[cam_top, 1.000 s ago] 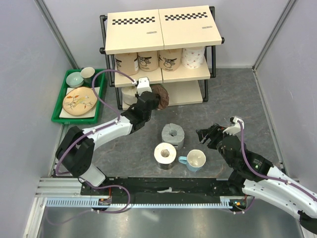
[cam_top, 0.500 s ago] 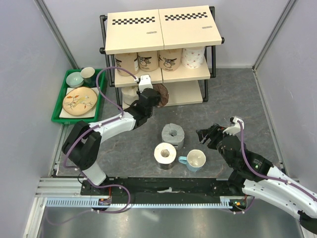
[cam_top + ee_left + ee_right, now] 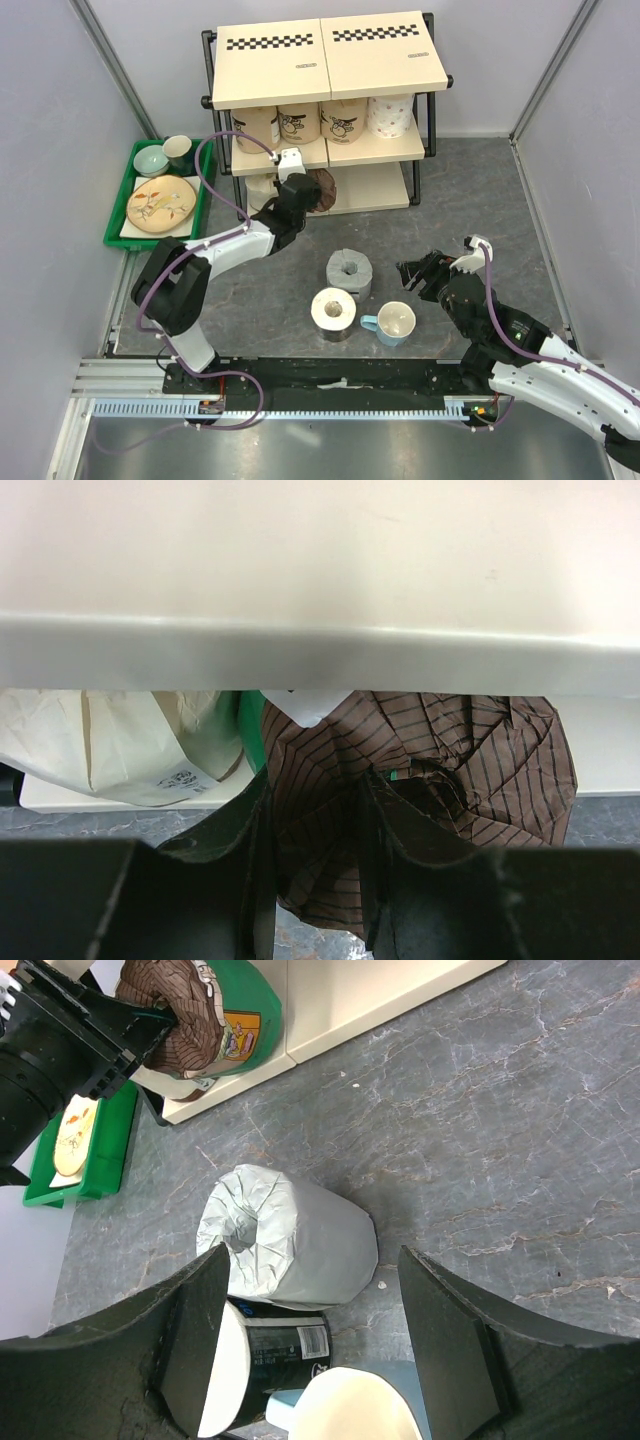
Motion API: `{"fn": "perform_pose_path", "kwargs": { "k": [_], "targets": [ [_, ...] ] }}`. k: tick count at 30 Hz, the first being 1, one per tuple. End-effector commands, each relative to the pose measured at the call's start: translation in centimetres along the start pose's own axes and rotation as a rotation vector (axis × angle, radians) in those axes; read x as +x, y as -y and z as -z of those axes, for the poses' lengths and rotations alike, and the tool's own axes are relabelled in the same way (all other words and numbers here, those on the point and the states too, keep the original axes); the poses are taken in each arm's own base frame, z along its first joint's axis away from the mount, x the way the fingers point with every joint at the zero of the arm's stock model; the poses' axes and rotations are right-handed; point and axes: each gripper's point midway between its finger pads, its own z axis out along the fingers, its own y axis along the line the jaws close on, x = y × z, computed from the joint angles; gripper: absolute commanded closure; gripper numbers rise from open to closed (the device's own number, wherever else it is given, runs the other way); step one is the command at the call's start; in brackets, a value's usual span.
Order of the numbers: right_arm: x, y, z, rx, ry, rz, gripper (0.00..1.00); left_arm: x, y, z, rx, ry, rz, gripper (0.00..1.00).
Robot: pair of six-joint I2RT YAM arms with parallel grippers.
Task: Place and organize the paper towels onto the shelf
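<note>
My left gripper is clamped on the dark brown roll, one finger in the hollow core and the other outside on the striped wrapping. The roll sits at the front edge of the lowest tier of the shelf, tucked just under the middle board (I cannot tell whether it rests on the bottom board). Just to its left on that tier is a cream roll. From the top camera the left arm reaches out to the shelf's lower left, and four rolls stand in a row on the middle tier.

My right gripper hangs with its fingers spread wide and nothing between them, above the floor near the grey roll, which stands on its end. Just beside the grey roll, toward the arms, a white roll stands next to a mug. A green tray of dishes sits left of the shelf.
</note>
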Motion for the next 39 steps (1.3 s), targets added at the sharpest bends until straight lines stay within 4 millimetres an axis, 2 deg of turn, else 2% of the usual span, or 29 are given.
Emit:
{"fn": "perform_pose_path", "kwargs": {
  "k": [1,16,17,18,21,36,39],
  "targets": [
    [0.0,0.3,-0.1,0.013,0.011,0.000,0.24,-4.1,1.0,-0.6,0.017,0.108,0.054,0.70],
    [0.3,0.7,0.0,0.017,0.006,-0.002,0.24,-2.3,0.2,-1.6,-0.009,0.061,0.027,0.65],
    [0.1,0.6,0.0,0.017,0.010,-0.002,0.24,-2.4,0.2,-1.6,-0.010,0.063,0.028,0.59],
    [0.2,0.7,0.0,0.017,0.008,-0.001,0.24,-2.4,0.1,-1.6,-0.013,0.061,0.031,0.41],
    [0.1,0.7,0.1,0.017,0.012,-0.004,0.23,-2.3,-0.2,-1.6,-0.032,0.057,0.033,0.30],
    [0.2,1.0,0.2,0.024,0.010,-0.008,0.24,-2.2,-0.7,-1.4,-0.043,0.048,0.033,0.27],
    [0.1,1.0,0.3,0.023,0.011,-0.007,0.23,-2.8,-0.7,-0.9,-0.036,0.053,0.040,0.27]
  ]
}}
